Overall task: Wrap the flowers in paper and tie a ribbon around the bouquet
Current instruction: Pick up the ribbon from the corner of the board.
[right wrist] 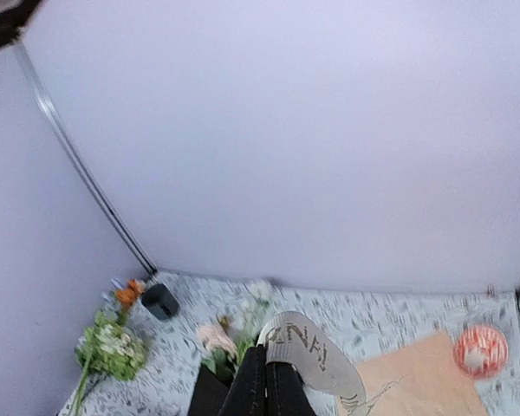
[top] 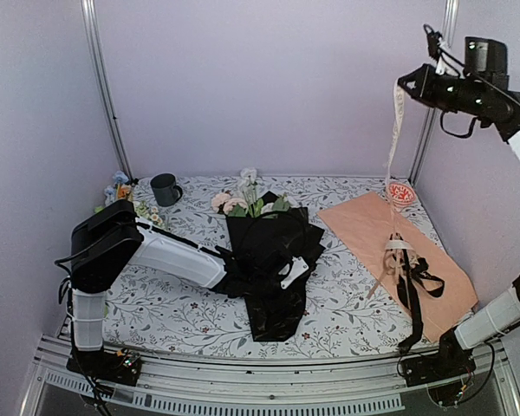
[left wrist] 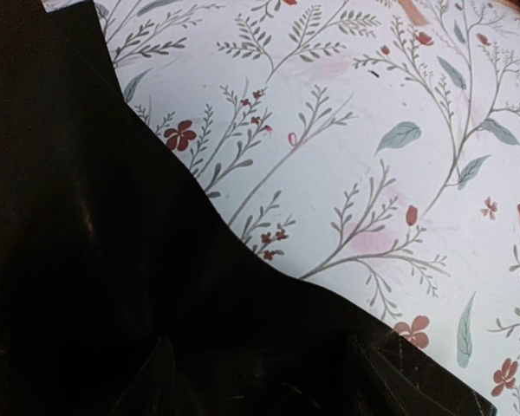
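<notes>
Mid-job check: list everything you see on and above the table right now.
bouquet: one, flowers pink and white in black paper, centre
ribbon: one, cream, hanging from right gripper to peach sheet
peach sheet: one, right side
black ribbon: one, on peach sheet
round roll: one, red and white, back right
mug: one, dark, back left
loose flower bunch: one, green and orange, back left corner
tablecloth: one, white floral
left gripper: at bouquet, jaws hidden
right gripper: raised, shut on ribbon

Dark mug back left; peach sheet right.
</notes>
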Action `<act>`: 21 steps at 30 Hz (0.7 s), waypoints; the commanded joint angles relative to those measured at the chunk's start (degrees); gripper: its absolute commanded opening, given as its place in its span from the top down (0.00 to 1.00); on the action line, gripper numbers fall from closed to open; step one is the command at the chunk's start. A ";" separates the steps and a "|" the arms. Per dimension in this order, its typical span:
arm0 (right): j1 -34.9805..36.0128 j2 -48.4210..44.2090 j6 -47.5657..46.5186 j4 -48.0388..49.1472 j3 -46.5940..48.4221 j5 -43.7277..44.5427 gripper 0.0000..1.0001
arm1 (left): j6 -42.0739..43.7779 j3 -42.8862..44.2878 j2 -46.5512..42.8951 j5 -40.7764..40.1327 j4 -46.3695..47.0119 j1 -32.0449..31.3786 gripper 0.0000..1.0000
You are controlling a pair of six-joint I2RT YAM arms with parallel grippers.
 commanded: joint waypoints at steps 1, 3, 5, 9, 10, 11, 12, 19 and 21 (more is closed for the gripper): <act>0.33 -7.23 -6.07 15.18 1.96 -9.58 1.00 | 1.21 -2.54 2.72 -0.28 -7.81 0.47 0.32; 0.31 -11.05 -7.13 21.49 1.46 -9.04 1.00 | 1.13 -2.44 3.02 -0.12 -7.91 0.55 0.32; 0.30 -15.15 -8.28 27.73 -0.36 -7.25 1.00 | 1.12 -2.43 3.30 -0.04 -7.99 0.56 0.32; 0.30 -24.73 -11.51 39.91 -7.12 1.64 1.00 | 0.99 -2.60 3.71 0.15 -7.95 0.56 0.32; 0.31 -27.39 -12.93 43.89 -9.63 2.97 1.00 | 0.97 -2.56 3.78 0.21 -7.99 0.57 0.32; 0.30 -29.61 -13.70 47.98 -11.91 4.33 1.00 | 1.05 -2.53 3.90 0.19 -8.00 0.55 0.33; 0.34 -31.92 -14.43 51.48 -13.39 5.61 1.00 | 1.18 -2.44 4.03 0.27 -8.11 0.55 0.33; 0.36 -30.46 -19.83 53.79 -7.53 4.61 1.00 | 1.46 -2.32 4.44 0.22 -8.48 0.61 0.32; 0.32 -28.43 -20.49 52.05 -5.85 3.43 1.00 | 1.47 -2.34 4.54 -0.09 -8.74 0.66 0.32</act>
